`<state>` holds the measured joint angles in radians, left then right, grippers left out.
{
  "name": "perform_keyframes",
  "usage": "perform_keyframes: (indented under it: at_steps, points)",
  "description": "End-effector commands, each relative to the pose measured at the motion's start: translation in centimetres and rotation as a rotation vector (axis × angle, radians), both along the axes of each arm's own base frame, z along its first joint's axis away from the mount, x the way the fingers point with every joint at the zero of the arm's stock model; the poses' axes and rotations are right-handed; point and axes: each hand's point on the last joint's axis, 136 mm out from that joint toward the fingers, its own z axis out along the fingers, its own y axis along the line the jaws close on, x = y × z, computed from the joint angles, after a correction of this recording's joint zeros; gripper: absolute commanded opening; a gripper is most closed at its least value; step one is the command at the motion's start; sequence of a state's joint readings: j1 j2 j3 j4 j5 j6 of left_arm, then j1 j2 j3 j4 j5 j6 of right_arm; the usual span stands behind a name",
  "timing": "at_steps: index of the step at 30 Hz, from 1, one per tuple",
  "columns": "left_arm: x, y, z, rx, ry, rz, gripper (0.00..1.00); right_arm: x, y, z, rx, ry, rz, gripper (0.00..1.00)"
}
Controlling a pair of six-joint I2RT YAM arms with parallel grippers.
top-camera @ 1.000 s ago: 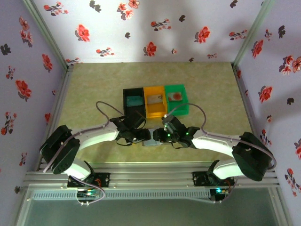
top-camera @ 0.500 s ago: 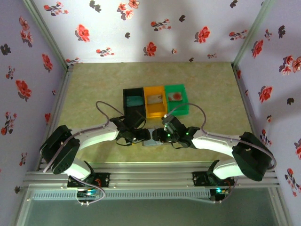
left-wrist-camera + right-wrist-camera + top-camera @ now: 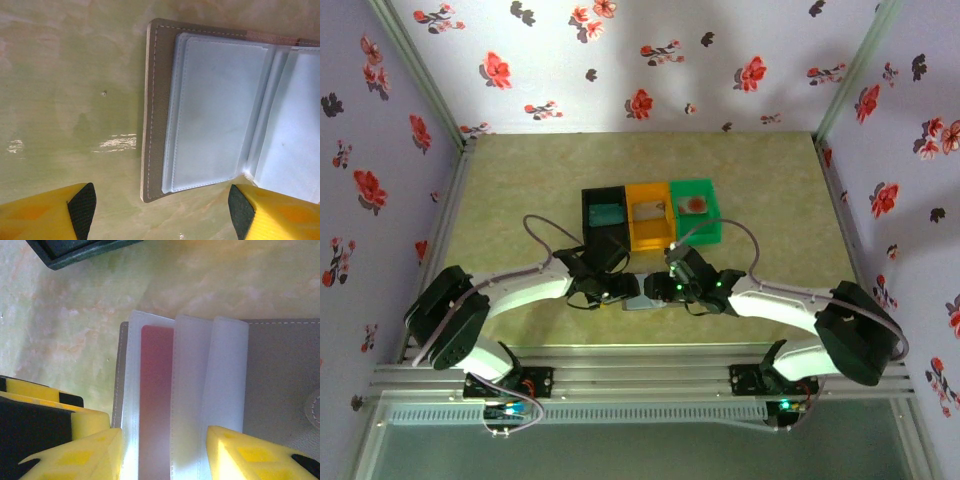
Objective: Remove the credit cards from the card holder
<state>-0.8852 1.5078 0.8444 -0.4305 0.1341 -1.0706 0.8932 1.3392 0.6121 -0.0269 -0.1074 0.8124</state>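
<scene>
grey card holder (image 3: 156,125) lies open and flat on the table (image 3: 60,100), between the two grippers. its stitched outer edge is free, with bare table beside it. the left gripper (image 3: 161,210) has its fingers wide apart, one at each side of the holder's corner, clamping nothing. the right gripper (image 3: 165,440) stands parted over the holder's clear sleeves (image 3: 192,390); a red card (image 3: 156,390) sits inside one sleeve. behind the holder stand the black bin (image 3: 605,215), orange bin (image 3: 651,215) and green bin (image 3: 695,210), near it.
</scene>
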Motion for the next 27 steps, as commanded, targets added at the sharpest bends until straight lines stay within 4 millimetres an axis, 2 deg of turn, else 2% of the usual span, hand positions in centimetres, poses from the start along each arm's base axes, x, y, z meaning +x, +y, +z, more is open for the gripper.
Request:
perform_keyframes:
  at_steps: [1,7,14,27]
  points:
    - [0.56,-0.13,0.77,-0.006,-0.018,0.003,0.74,-0.15,-0.68,0.0,-0.024,-0.022,-0.006,0.48]
    - [0.75,-0.69,0.8,-0.02,-0.013,0.002,0.74,-0.19,-0.88,-0.25,-0.033,-0.019,-0.008,0.48]
    - [0.77,-0.72,0.85,-0.018,-0.014,-0.002,0.74,-0.22,-0.95,-0.1,-0.031,-0.024,-0.008,0.51]
    - [0.72,-0.73,0.68,-0.017,-0.009,-0.002,0.74,-0.35,-1.18,-0.52,-0.044,-0.02,-0.007,0.51]
